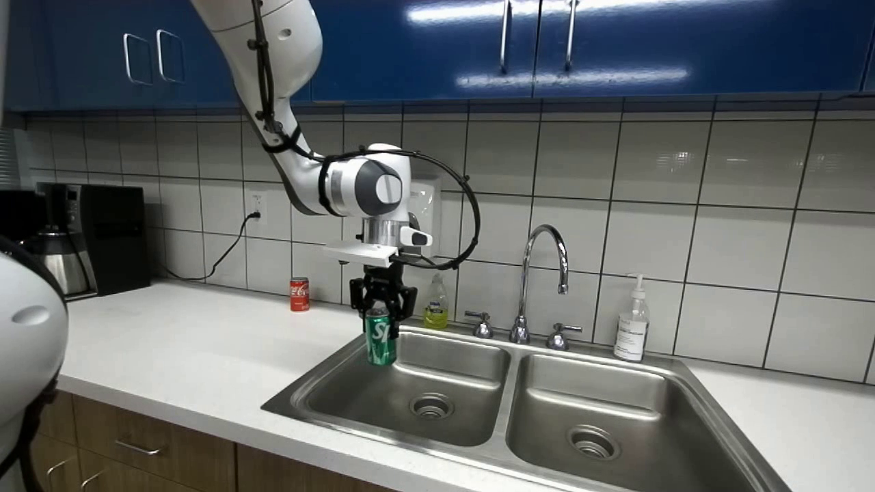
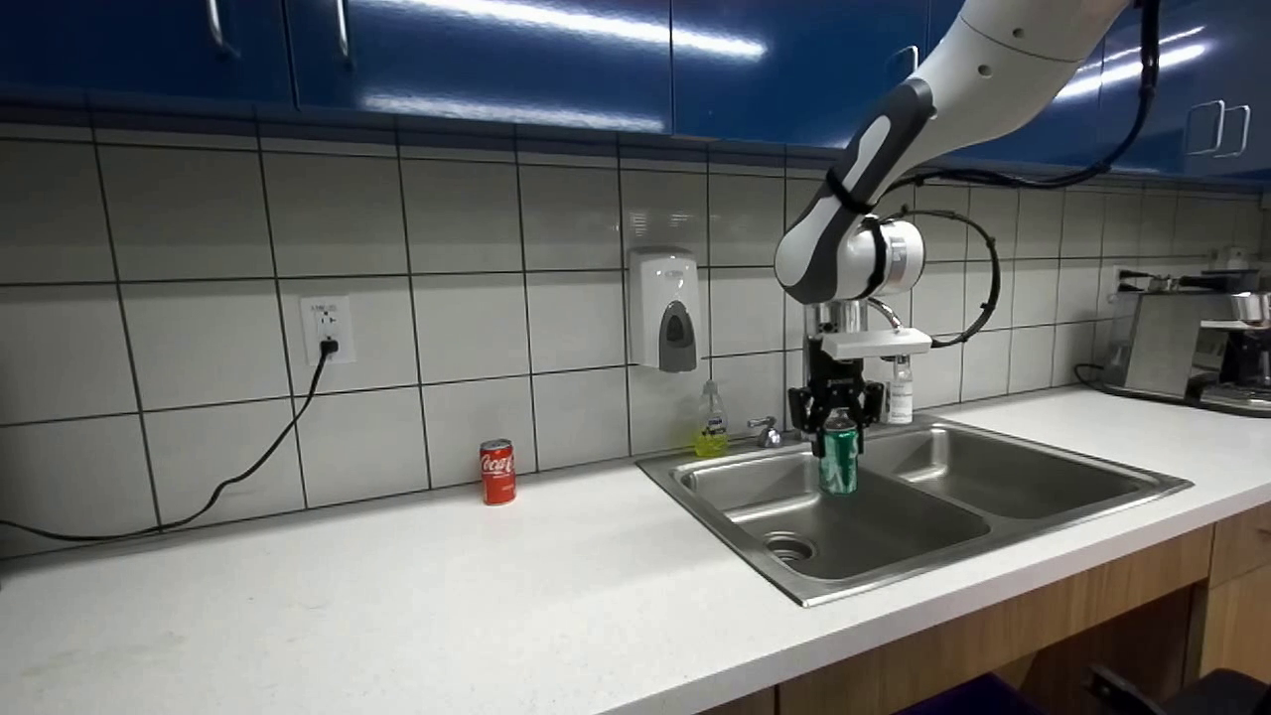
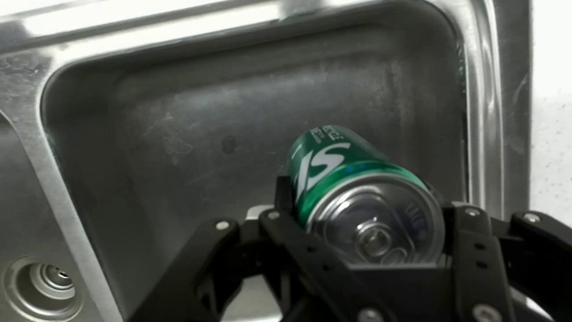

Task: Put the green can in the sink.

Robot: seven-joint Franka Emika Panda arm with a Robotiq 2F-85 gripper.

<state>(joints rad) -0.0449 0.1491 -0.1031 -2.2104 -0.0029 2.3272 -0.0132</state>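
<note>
Gripping the green can point(image 3: 335, 154) from both sides, near its upper end, with the black jaws drawn in around it. Held roughly upright below the jaws in both exterior views, with white lettering on its side and its silver top point(image 3: 380, 223) turned up toward the wrist camera. Positioned over the sink point(image 1: 507, 410), above the left basin point(image 1: 369, 400), directly beneath the jaws. Seen against bare steel in the wrist view. Hard to judge, from these angles, any gap between can base and basin floor.

Can make out a drain point(image 1: 432, 405) in that basin, lower than the jaws and, in an exterior view, nearer the camera. Divided from the right basin point(image 1: 656, 444), off to the right of the jaws in both exterior views.

Fixed to a white arm point(image 1: 294, 61) above the jaws, with a black cable point(image 1: 477, 219) looping out beside it.

Can see a small red can point(image 2: 497, 472) upright on the white tabletop point(image 2: 397, 606), left of the jaws and well apart in both exterior views. Can spot, behind the jaws, a bottle of yellow liquid point(image 2: 711, 427), near the tiled wall point(image 2: 467, 328). Can find the chrome faucet point(image 1: 524, 283) right of the jaws in an exterior view, with a pump bottle point(image 1: 631, 328) farther right.
</note>
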